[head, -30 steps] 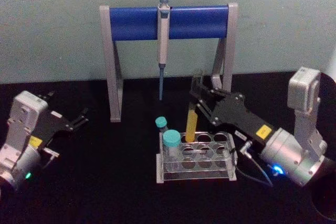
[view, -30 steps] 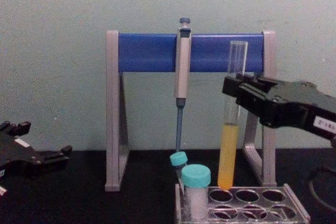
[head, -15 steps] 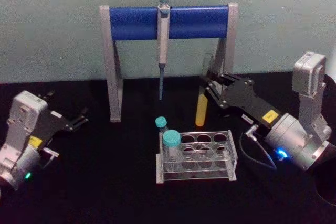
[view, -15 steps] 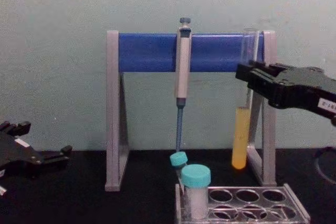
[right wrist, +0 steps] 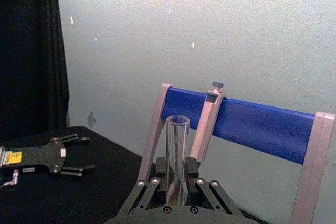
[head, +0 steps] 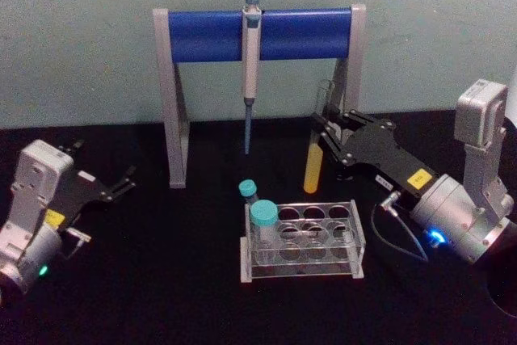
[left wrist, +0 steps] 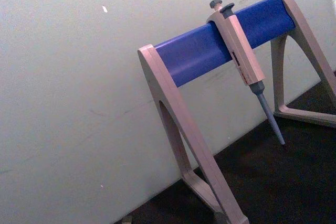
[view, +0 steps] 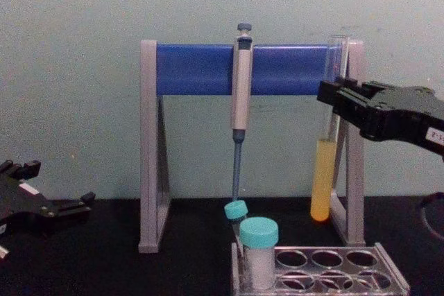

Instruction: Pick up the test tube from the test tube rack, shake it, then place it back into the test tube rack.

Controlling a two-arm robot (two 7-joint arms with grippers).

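Observation:
My right gripper (head: 329,136) is shut on the test tube (head: 313,166), a clear glass tube with yellow liquid in its lower part. It holds the tube upright in the air, behind the test tube rack (head: 303,269). In the chest view the test tube (view: 322,179) hangs from the right gripper (view: 337,99), its bottom well above the test tube rack (view: 397,283). The right wrist view shows the test tube (right wrist: 177,150) pinched between the fingers. My left gripper (head: 123,183) rests open at the far left of the table.
A grey-and-blue pipette stand (head: 208,35) with a hanging pipette (head: 251,62) stands at the back, close behind the held tube. Two teal-capped vials (head: 263,216) sit in the rack's left holes. The table (head: 161,280) is black.
The right gripper has lifted the tube out of the rack and carried it up, back and to the right, toward the stand's right leg. The left arm has not moved.

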